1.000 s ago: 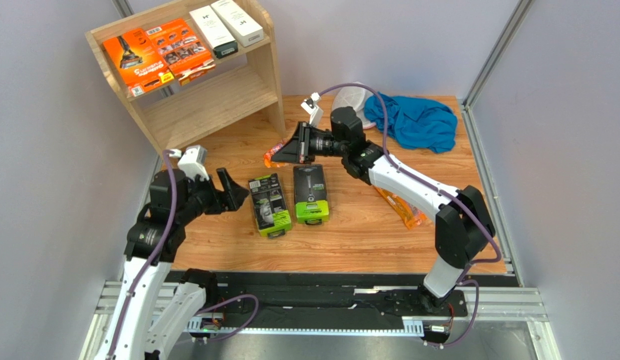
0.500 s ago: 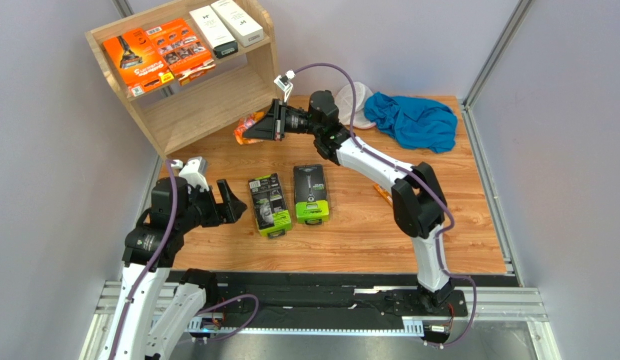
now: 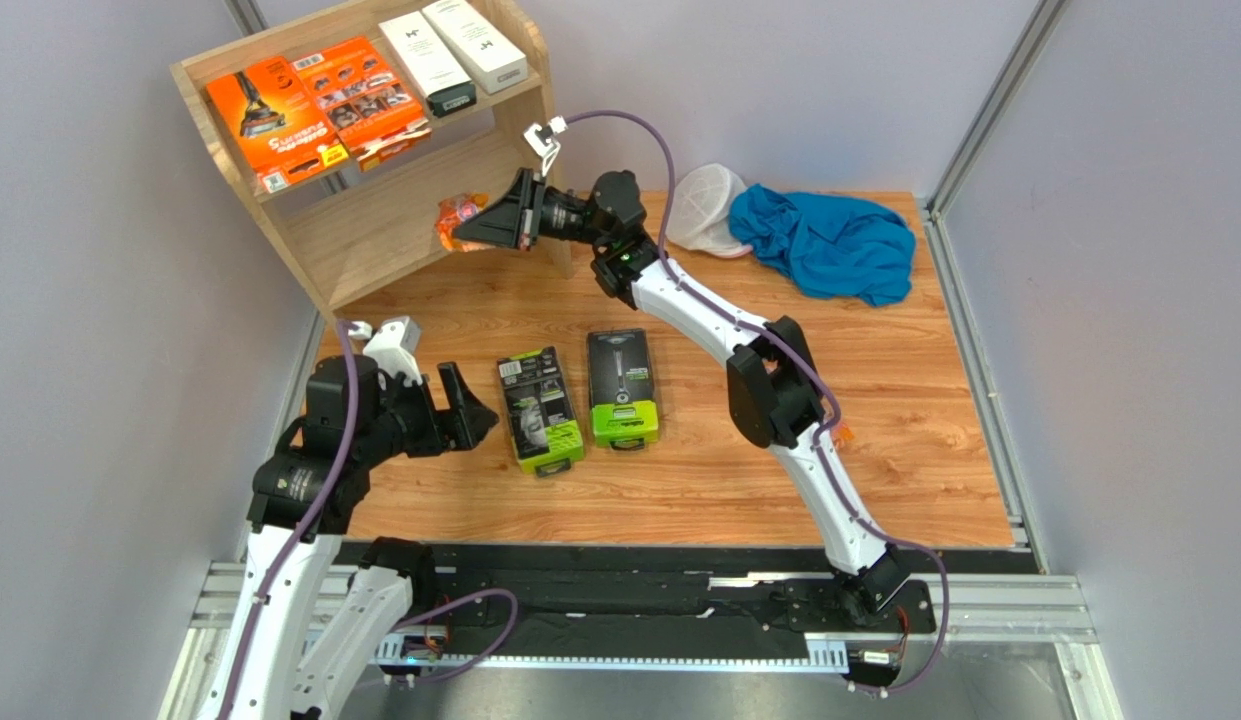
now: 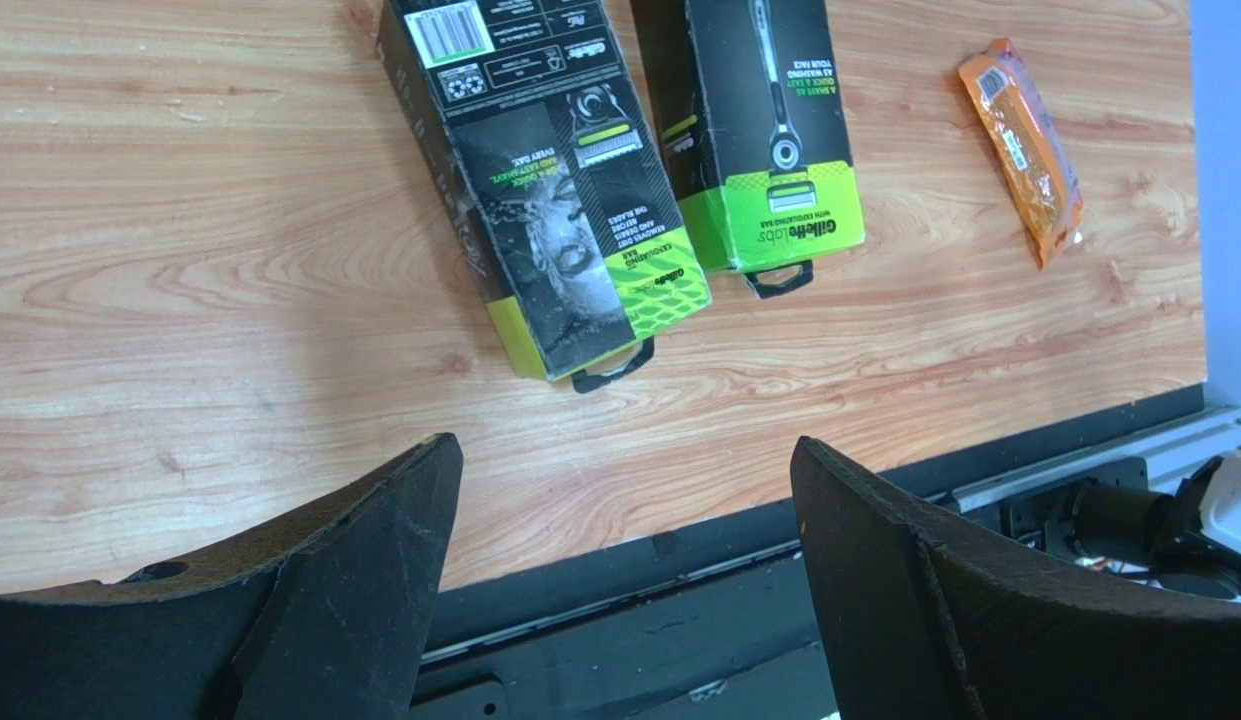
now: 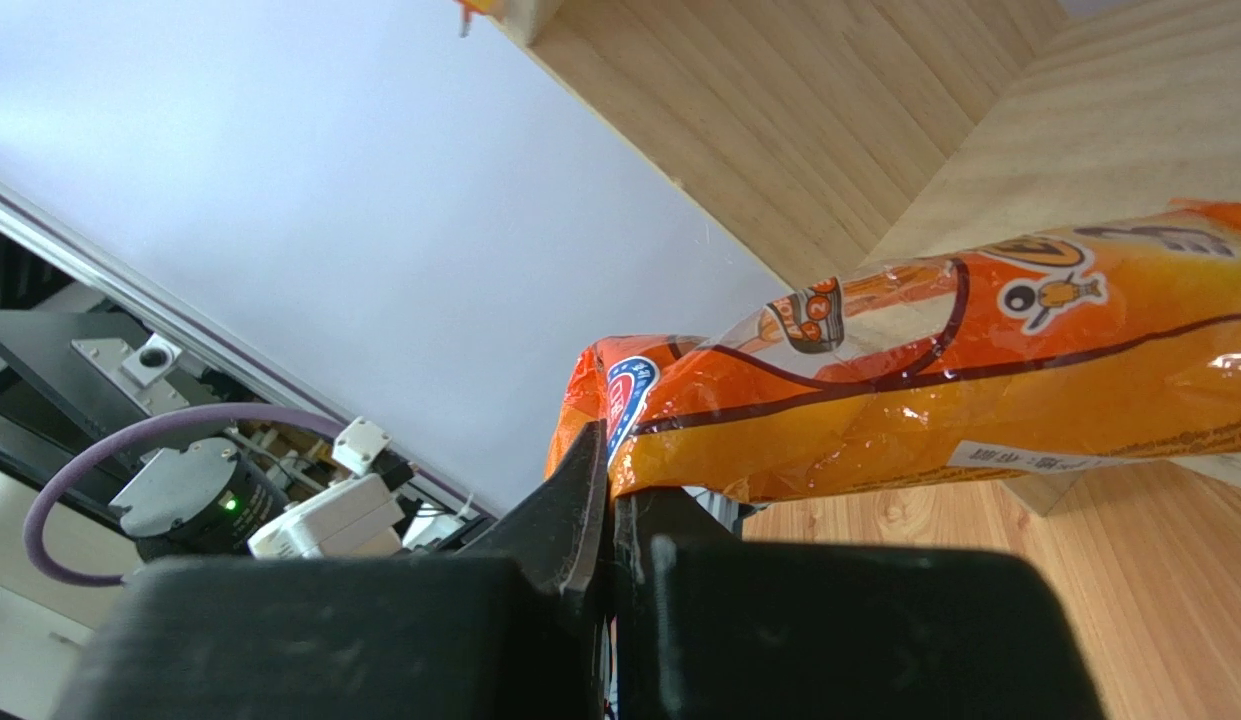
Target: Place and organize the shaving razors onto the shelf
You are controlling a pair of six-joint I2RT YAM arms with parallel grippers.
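- Table point(image 3: 912, 450) of pale wood carries everything, with my two arms bolted at its near edge.
- The shelf point(image 3: 386, 210) stands at the far left corner. Its top tier is loaded and its lower plank is bare.
- A blue cloth point(image 3: 822, 240) lies crumpled at the far right, with a white mesh cap point(image 3: 701, 210) just beside it on its left.
- Two flat orange packs point(image 3: 273, 120) point(image 3: 363, 93) lie side by side on the left part of the top tier.
- Two black-and-lime packs point(image 3: 539, 408) point(image 3: 622, 386) lie flat near the middle of the table, close together. The left one is slightly skewed.
- Two white boxes point(image 3: 426, 60) point(image 3: 473, 38), only the left one with a black end, lie side by side on the right part of the top tier.
- My right gripper point(image 3: 499, 222) reaches toward the right end of the lower tier, its fingers clamped on one end of a small orange packet point(image 3: 461, 222). The packet juts out over the front of that plank; I cannot tell whether it touches the wood.
- My left gripper point(image 3: 469, 408) hangs low just left of the black-and-lime packs, its fingers spread wide apart with nothing between them.
- A second small orange packet point(image 4: 1024, 150) lies on the table to the right of the lime packs, well apart from the shelf.
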